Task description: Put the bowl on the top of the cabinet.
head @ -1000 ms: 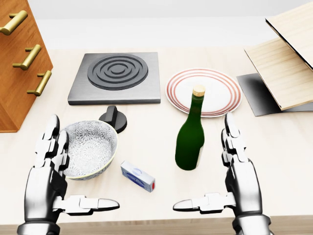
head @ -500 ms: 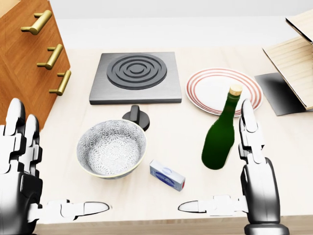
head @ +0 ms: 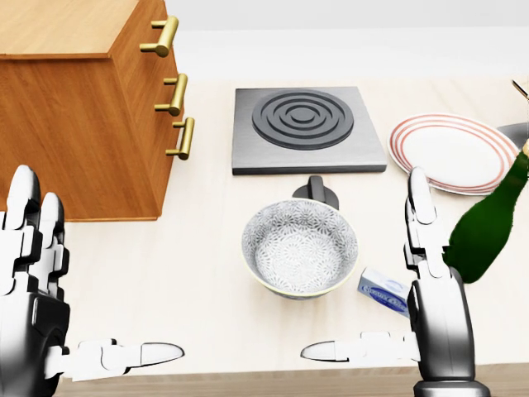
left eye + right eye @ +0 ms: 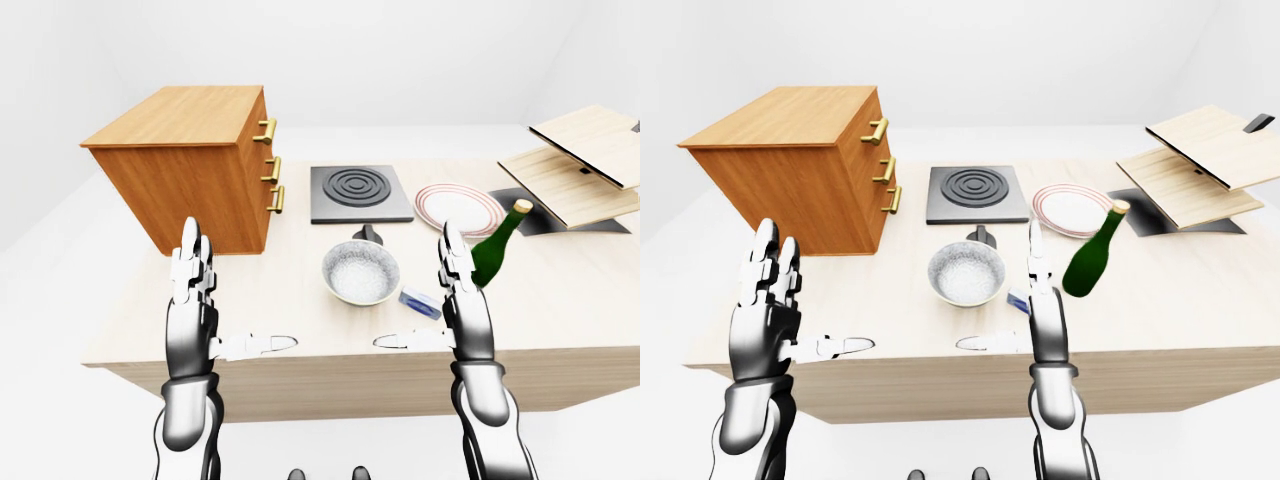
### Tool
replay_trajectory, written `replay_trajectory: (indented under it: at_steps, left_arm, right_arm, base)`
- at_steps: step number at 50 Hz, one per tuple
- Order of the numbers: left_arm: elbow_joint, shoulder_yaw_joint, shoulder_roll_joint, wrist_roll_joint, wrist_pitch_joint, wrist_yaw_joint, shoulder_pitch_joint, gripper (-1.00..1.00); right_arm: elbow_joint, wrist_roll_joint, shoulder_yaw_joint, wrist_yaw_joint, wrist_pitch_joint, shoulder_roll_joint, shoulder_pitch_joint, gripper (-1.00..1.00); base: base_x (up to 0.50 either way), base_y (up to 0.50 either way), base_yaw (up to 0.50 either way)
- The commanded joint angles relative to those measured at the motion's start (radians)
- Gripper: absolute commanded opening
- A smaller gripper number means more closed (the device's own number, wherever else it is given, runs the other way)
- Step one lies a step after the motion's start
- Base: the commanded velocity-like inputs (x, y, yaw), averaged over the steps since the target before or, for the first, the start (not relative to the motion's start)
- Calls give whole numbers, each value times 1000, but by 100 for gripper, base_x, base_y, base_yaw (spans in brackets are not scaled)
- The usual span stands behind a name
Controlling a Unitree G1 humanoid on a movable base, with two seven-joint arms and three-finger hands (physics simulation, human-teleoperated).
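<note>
Both hands, left hand (image 3: 33,289) and right hand (image 3: 434,306), hover with fingers spread wide, bowl (image 3: 300,247) untouched beside the cabinet (image 3: 78,107).

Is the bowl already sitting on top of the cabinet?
No, the bowl rests on the table, right of the cabinet in the head view.

In the head view, the right edge cuts the bottle (image 3: 488,227); the right hand (image 3: 434,306) hides part of the small box (image 3: 382,290).
</note>
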Motion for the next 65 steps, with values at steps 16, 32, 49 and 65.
replay_trajectory:
  at_steps: [16, 32, 49, 65]
  left_arm:
    - [-2, -4, 1, 3, 0, -2, -2, 100]
    - [6, -3, 1, 2, 0, -3, -3, 100]
    - [9, -4, 1, 2, 0, 1, -7, 100]
    - [11, -2, 1, 2, 0, 2, -9, 100]
  right_arm:
    - [6, -3, 4, 5, 0, -1, -1, 100]
    - [45, -3, 5, -5, 0, -3, 3, 100]
    - [38, 13, -1, 11, 0, -2, -13, 100]
    - [35, 22, -3, 13, 0, 0, -15, 100]
  base:
    - [0, 50, 0]
    - [0, 50, 0]
    - [0, 40, 0]
    - [0, 0, 0]
